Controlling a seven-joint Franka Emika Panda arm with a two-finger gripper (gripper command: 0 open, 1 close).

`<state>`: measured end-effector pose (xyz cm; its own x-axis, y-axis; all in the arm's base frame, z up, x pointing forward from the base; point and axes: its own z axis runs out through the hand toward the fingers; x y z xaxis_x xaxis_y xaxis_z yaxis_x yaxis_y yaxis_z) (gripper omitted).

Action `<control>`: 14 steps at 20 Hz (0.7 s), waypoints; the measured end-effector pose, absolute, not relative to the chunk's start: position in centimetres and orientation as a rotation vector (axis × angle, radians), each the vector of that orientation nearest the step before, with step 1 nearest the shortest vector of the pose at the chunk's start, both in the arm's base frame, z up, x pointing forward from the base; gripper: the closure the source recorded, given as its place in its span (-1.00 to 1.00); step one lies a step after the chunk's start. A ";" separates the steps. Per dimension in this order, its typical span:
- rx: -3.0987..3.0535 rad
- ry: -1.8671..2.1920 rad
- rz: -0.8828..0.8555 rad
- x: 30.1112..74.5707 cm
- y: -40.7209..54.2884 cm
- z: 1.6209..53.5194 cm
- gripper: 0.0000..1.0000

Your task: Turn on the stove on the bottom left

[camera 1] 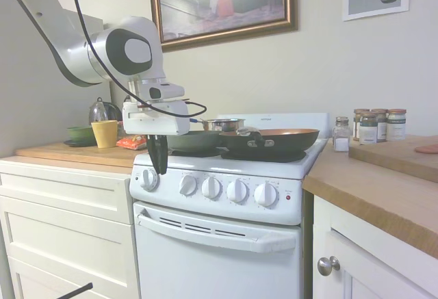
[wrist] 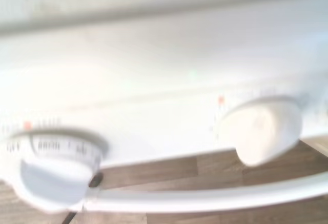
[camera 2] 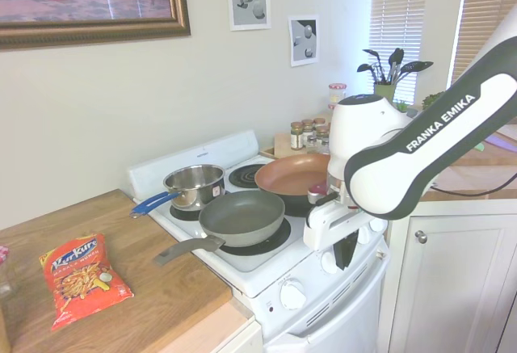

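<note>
The black two-finger gripper [camera 1: 158,164] hangs fingers-down at the front edge of the white enamel freestanding stove [camera 1: 226,244], near the second round white knob [camera 1: 148,179] from the left of the control panel. The fingers appear pressed close together; whether they touch the knob cannot be told. The three knobs further right run in a row away from the gripper, ending at a small red light [camera 1: 288,197]. Below the gripper lies the white oven door handle [camera 1: 215,234], with open air in front of the panel. Behind and above the gripper, a grey non-stick frying pan [camera 2: 241,215] sits on the nearest burner, its inside bare. Further back stand a copper-coloured pan [camera 2: 292,174] and a steel saucepan with a blue handle [camera 2: 194,186]. The wrist view shows two blurred knobs.
</note>
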<state>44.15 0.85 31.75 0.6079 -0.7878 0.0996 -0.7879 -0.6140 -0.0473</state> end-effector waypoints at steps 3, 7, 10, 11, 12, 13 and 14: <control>2.820 -1.359 0.162 43.7 1.4 31.4 -1.00; 2.815 -1.371 0.163 43.7 1.1 31.4 -1.00; 2.816 -1.379 0.165 43.7 1.0 31.5 -1.00; 2.817 -1.380 0.165 43.7 1.1 31.6 -1.00; 2.818 -1.381 0.165 43.7 1.1 31.6 -1.00; 2.818 -1.383 0.165 43.7 1.1 31.6 -1.00; 2.818 -1.386 0.165 43.7 1.1 31.6 -1.00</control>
<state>43.72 1.12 31.65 0.6058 -0.7902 0.0925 -0.7899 -0.6113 -0.0488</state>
